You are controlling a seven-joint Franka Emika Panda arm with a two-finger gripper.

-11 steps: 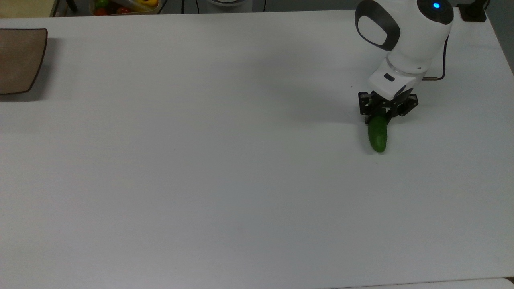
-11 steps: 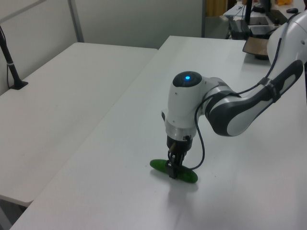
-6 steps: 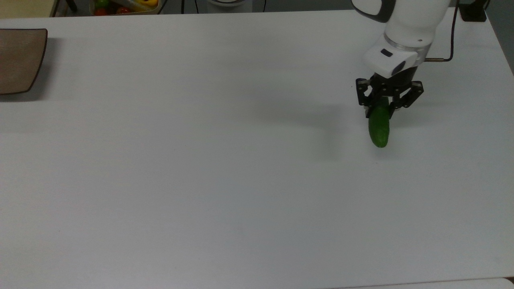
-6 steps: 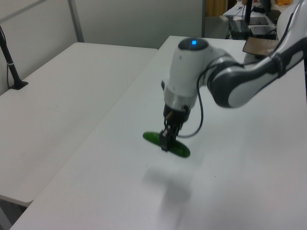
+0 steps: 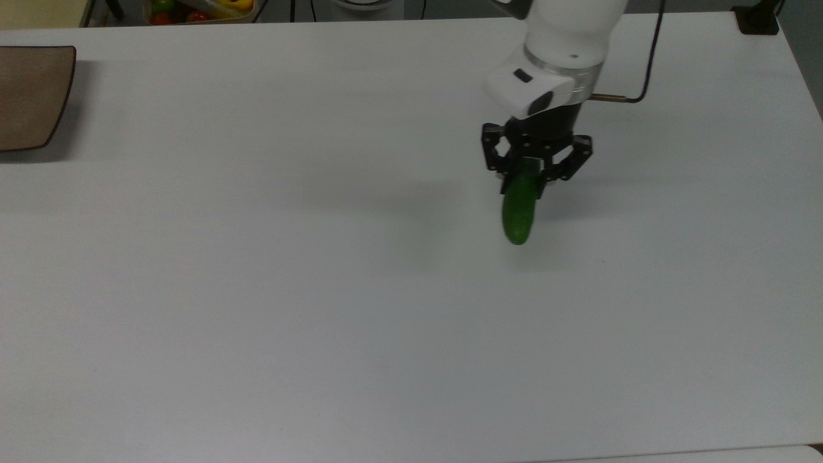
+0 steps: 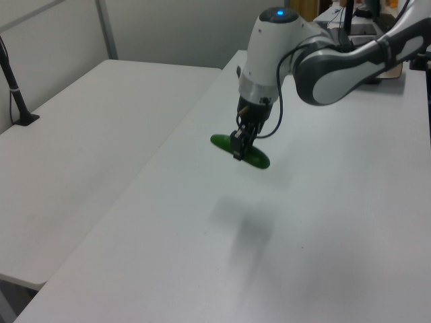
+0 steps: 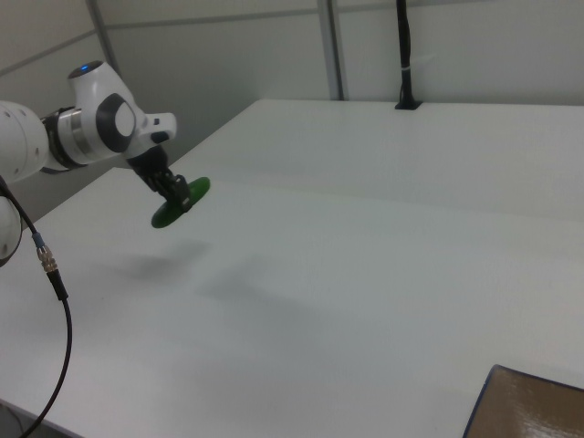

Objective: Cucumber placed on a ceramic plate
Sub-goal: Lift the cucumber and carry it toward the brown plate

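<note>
The black two-finger gripper [image 5: 524, 175] is clenched on the short, glossy dark green cucumber [image 5: 518, 215], gripping it near its middle so that both rounded ends stick out, and carries it in the air above the matte white table [image 5: 321, 289]; a soft shadow lies on the surface beneath. The pick-up looks done, judging by that gap in the left view [image 6: 240, 149] and right view [image 7: 173, 197]. What remains is the carry and the set-down: the brown squarish ceramic plate [image 5: 29, 96], with rounded corners and a darker raised rim, sits well apart at the top view's far left edge, its streaked face bare.
</note>
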